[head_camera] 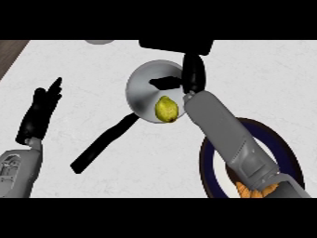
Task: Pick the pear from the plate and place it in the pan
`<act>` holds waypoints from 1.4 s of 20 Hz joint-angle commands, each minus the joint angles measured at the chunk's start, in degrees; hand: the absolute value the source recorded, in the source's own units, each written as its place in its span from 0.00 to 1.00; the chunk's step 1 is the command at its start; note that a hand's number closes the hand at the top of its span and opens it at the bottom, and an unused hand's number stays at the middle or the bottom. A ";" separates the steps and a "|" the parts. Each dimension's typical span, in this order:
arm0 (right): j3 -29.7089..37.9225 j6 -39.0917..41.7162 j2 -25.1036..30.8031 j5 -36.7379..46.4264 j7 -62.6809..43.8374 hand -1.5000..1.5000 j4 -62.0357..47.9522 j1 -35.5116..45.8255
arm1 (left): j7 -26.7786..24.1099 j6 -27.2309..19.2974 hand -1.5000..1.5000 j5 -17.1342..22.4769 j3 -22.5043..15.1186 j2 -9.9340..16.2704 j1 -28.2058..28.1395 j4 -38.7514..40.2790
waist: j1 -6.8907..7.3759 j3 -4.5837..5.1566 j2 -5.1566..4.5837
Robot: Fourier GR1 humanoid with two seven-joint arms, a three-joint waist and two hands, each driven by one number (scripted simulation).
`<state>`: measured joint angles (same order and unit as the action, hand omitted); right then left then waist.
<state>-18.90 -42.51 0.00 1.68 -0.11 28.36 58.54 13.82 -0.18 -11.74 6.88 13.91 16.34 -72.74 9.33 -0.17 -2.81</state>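
Where the pan's (141, 86) grey bowl meets its near rim, you see the pear (165, 109): small, yellow-green, lying free inside the pan, with nothing gripping it. The pan's black handle (104, 142) runs down and to the left across the white counter (277, 88). Your right hand (194, 74) hangs over the pan's far right side, its fingers fairly straight and holding nothing; the thumb juts left over the bowl, apart from the pear. Its grey forearm crosses the dark-rimmed plate (284, 148) at lower right, where something orange (253, 191) shows by the elbow end. Your left hand (41, 111) rests open at the left, fingers straight, touching nothing.
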 commanded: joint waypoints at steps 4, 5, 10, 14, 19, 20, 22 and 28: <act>1.81 -7.07 0.00 -8.36 5.04 0.00 0.06 1.24 | 0.56 0.67 0.50 0.82 2.29 2.28 -0.39 1.04 | -2.38 0.10 1.15; 3.30 -6.29 0.00 -8.45 6.24 0.00 -2.35 1.54 | 0.36 0.02 0.50 0.69 1.76 1.15 -2.62 -0.27 | -3.27 0.10 1.33; 7.66 -6.12 0.27 -10.79 11.78 0.00 -3.77 -0.22 | -0.65 -0.76 0.50 1.37 4.10 2.11 -4.22 0.33 | -7.11 0.13 2.07; 7.87 -1.72 3.96 -10.88 12.52 0.00 2.99 -6.01 | 3.58 0.49 0.50 2.69 6.12 4.58 -7.34 -4.96 | -8.94 0.14 2.98; 5.06 6.22 12.23 -10.49 8.84 0.00 16.36 -16.78 | -0.62 0.14 0.50 2.81 6.95 3.85 -9.60 -2.18 | -10.73 0.21 3.46; 7.42 9.43 15.21 -12.13 11.06 0.00 16.29 -18.27 | 0.88 0.92 0.50 3.31 6.67 4.15 -11.56 -6.80 | -10.02 0.16 3.33; 3.96 9.37 16.20 -10.88 6.09 0.00 25.67 -23.91 | 1.15 -1.24 0.50 1.93 5.88 2.37 -12.08 -6.55 | -10.85 0.20 3.59; 7.92 17.88 26.40 -12.77 4.78 0.00 36.00 -32.18 | -3.20 -3.49 0.50 -0.44 4.65 0.08 -10.23 -1.17 | -10.25 0.21 2.97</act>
<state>-12.46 -29.37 20.86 -10.37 5.96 58.25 30.94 14.02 -0.56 -9.52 13.10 16.79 6.22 -76.90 -0.91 0.01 0.34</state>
